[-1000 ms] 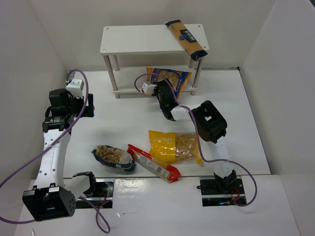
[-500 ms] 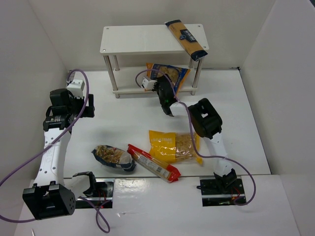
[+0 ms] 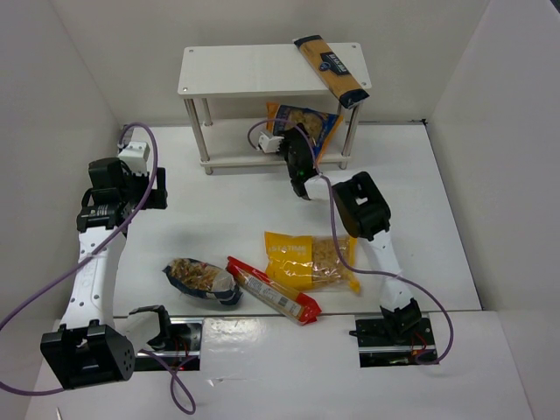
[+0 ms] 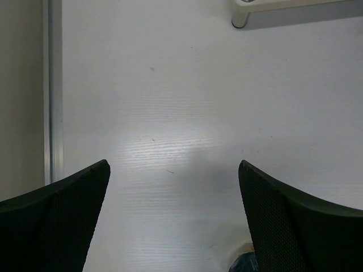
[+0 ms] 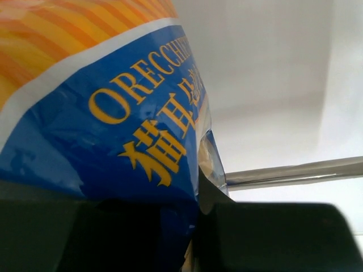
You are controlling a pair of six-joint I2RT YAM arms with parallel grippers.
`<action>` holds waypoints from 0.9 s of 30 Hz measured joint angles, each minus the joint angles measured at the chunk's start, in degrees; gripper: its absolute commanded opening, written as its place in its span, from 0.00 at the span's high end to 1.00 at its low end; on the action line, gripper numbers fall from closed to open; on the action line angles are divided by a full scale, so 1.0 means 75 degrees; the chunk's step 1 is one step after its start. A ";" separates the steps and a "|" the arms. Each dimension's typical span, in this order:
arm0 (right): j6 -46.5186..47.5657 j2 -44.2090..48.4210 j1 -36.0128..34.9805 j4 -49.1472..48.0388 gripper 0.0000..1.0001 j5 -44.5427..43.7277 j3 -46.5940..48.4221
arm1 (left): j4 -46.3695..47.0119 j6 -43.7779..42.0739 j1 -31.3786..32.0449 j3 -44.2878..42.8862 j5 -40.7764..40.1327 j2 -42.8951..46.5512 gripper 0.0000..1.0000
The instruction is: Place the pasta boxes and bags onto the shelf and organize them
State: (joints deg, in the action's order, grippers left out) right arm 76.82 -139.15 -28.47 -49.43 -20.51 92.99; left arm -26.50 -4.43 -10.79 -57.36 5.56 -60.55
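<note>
Pasta bag (image 3: 311,122), blue and orange, has slid further into the lower tier of the shelf (image 3: 254,74), pinched by the right gripper (image 3: 296,144); release looks close. Left gripper (image 4: 173,167) hangs wide, empty.

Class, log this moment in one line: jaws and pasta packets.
right jaws: shut on orecchiette bag at shelf lower tier | left jaws: open | top tier: tan-and-navy packet | table: yellow bag, dark-blue bag, red packet

The bag (image 5: 113,130) is blue (orange stripes, yellow lettering); the shelf (image 3: 245,70) is white.
</note>
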 measured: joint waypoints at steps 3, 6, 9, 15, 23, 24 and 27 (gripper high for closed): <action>0.0090 -0.0137 0.0061 -0.0067 0.47 -0.0006 0.0184 | 0.0000 0.0000 0.0000 0.0000 -0.0003 -0.0012 0.00; 0.0184 -0.0146 0.0122 -0.0219 0.32 -0.0003 0.0251 | 0.0000 0.0000 0.0000 0.0000 -0.0003 -0.0015 0.00; 0.0230 -0.0146 0.0152 -0.0452 0.24 0.0003 0.0256 | 0.0000 0.0000 0.0000 0.0000 -0.0006 -0.0015 0.00; 0.0245 0.0055 0.0122 -0.0621 0.19 -0.0003 -0.0242 | 0.0000 -0.0003 0.0000 0.0000 -0.0015 -0.0015 0.00; 0.0157 0.0892 -0.0140 -0.0670 0.16 -0.0073 -0.1515 | 0.0000 -0.0003 0.0000 0.0000 0.0006 -0.0012 0.00; 0.0134 0.1020 -0.0210 -0.0679 0.15 -0.0096 -0.1626 | 0.0000 -0.0003 -0.0003 0.0000 0.0006 -0.0009 0.00; 0.0038 0.1457 -0.0425 -0.0682 0.15 -0.0160 -0.2008 | 0.0000 -0.0003 -0.0003 0.0000 0.0029 0.0009 0.00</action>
State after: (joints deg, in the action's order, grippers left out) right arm 77.10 -128.22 -31.66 -54.54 -21.71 77.93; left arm -26.50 -4.45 -10.81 -57.36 5.78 -60.49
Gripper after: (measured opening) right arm 0.846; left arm 0.995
